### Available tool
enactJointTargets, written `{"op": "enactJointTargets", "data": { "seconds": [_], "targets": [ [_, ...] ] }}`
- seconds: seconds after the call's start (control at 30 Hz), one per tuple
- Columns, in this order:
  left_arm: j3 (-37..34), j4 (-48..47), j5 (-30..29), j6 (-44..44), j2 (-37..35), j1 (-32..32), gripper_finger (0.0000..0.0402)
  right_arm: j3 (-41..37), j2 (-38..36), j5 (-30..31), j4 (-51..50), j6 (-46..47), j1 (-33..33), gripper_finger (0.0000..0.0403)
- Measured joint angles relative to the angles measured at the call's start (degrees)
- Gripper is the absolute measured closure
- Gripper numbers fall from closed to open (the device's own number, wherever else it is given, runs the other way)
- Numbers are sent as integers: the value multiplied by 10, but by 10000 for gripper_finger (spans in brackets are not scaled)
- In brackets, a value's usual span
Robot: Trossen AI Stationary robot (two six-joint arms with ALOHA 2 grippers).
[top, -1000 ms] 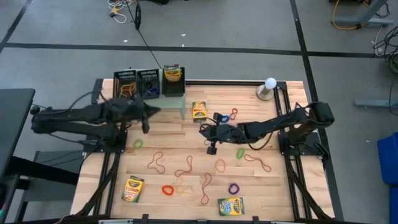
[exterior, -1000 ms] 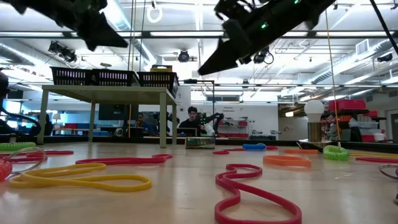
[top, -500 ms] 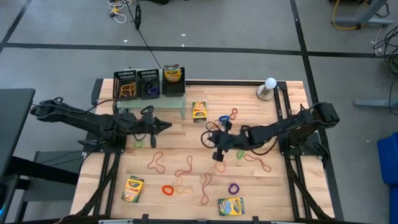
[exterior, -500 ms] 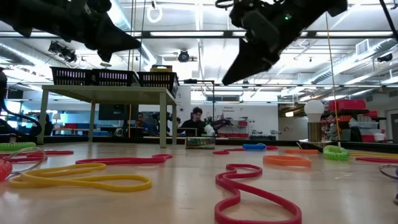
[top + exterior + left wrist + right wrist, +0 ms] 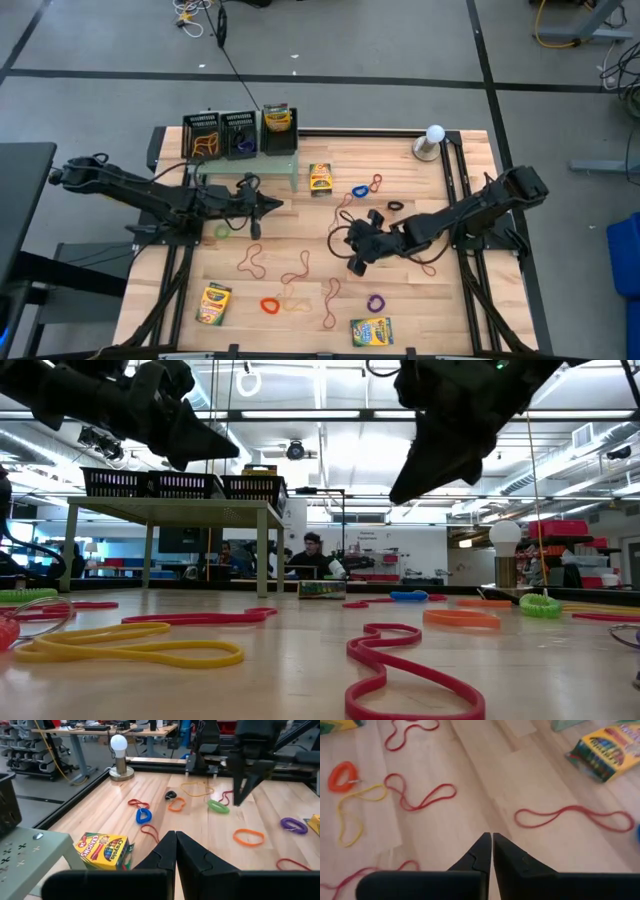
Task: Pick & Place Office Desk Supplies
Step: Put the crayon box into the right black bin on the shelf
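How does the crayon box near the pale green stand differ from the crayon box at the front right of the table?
The crayon box near the stand stands lengthwise toward the back; the front right crayon box lies sideways. The first has a blue band nearby, the second a purple band. Both are yellow and green and lie flat on the table.

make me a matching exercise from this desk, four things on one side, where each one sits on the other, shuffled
Things:
1. white globe
2. purple rubber band
3. black mesh trays
4. green rubber band

Places:
A. on the pale green stand
B. far right corner
C. just below the left gripper
D. near edge, by a crayon box

Pairs: 1-B, 2-D, 3-A, 4-C
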Motion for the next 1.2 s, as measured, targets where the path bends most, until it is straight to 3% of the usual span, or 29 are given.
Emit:
{"op": "enactJointTargets", "data": {
  "seconds": [0.23, 0.67, 0.87, 1.03, 1.2],
  "targets": [
    [0, 0, -1, 2, 1, 0, 389, 0, 0, 13, -18, 54, 27, 351],
    [0, 0, -1, 1, 1, 0, 389, 0, -12, 41, -78, 80, 12, 218],
    [0, 1, -1, 2, 1, 0, 389, 1, -14, 22, -114, 81, -26, 174],
    [0, 0, -1, 2, 1, 0, 389, 1, -14, -48, -114, 79, -75, 172],
    [0, 0, -1, 2, 1, 0, 389, 1, -13, -50, -108, 77, -113, 212]
  ]
}}
